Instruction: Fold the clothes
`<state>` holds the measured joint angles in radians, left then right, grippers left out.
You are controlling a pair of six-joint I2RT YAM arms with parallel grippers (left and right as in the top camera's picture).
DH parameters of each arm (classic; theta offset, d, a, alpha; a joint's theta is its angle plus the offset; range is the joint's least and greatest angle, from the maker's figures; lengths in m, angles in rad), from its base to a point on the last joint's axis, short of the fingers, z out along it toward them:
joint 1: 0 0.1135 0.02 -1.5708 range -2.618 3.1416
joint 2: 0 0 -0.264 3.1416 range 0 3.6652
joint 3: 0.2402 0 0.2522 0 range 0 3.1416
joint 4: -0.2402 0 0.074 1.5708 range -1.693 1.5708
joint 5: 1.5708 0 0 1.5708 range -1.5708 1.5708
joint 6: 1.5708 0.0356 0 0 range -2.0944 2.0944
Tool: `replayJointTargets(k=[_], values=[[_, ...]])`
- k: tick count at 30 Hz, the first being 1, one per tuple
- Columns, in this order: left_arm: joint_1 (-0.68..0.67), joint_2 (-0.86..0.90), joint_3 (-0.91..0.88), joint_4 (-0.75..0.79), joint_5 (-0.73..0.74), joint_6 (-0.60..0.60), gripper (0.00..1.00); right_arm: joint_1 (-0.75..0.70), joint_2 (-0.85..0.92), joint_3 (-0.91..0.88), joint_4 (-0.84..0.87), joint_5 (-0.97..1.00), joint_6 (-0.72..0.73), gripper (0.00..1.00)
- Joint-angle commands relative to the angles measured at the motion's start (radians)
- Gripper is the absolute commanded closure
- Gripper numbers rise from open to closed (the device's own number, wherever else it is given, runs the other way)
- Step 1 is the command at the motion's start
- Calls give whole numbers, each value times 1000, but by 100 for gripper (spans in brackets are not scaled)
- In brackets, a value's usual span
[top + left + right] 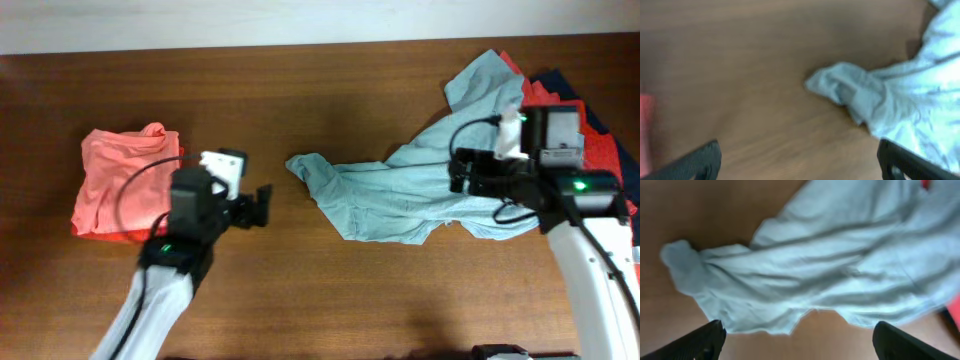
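Note:
A pale grey-blue T-shirt (400,185) lies crumpled and stretched across the right half of the wooden table; it also shows in the left wrist view (900,100) and the right wrist view (830,265). A folded coral-orange shirt (120,180) lies at the left. Red and navy clothes (600,140) lie under the pale shirt at the far right. My left gripper (262,205) is open and empty between the coral shirt and the pale shirt's left tip. My right gripper (462,172) is open and empty above the pale shirt's right part.
The table's far edge (300,45) meets a pale wall. Bare brown wood (330,290) lies in front of the shirts. A sliver of the coral shirt (645,130) shows at the left edge of the left wrist view.

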<state>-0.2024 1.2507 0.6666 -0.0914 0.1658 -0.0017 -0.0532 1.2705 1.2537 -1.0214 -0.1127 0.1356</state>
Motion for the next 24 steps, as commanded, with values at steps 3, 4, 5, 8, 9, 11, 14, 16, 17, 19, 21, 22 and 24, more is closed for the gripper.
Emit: replayJointTargets(k=[3,4,5,8,9,11,14,16,17,19,21,22,24], values=[[-97,243,32,182,84,-67,1,-61,-6,14,-59,13,6,1],[-111,279,35,211,85,-67,1,-61,-6,14,-64,13,4,1],[-128,320,37,244,85,-76,1,-60,-6,14,-67,13,2,1],[-167,412,38,333,86,-123,1,-60,-6,14,-77,13,2,1],[-179,441,38,364,85,-144,1,-60,-6,14,-81,13,2,1],[-198,499,40,428,86,-191,1,-60,-6,14,-86,13,-1,1],[-215,553,43,480,86,-247,1,-60,-6,14,-90,13,-1,1],[-221,568,45,488,87,-274,1,-60,-6,14,-91,13,-1,1],[-224,569,45,488,86,-275,2,-60,-6,14,-91,13,-1,1],[-227,569,46,494,86,-275,9,-60,-6,14,-90,13,-1,1],[-232,569,46,512,86,-275,32,-60,-6,14,-90,13,0,1],[-233,569,46,521,86,-275,40,-60,-6,14,-90,13,0,1],[-234,569,46,530,86,-275,59,-60,-6,14,-91,13,0,1]])
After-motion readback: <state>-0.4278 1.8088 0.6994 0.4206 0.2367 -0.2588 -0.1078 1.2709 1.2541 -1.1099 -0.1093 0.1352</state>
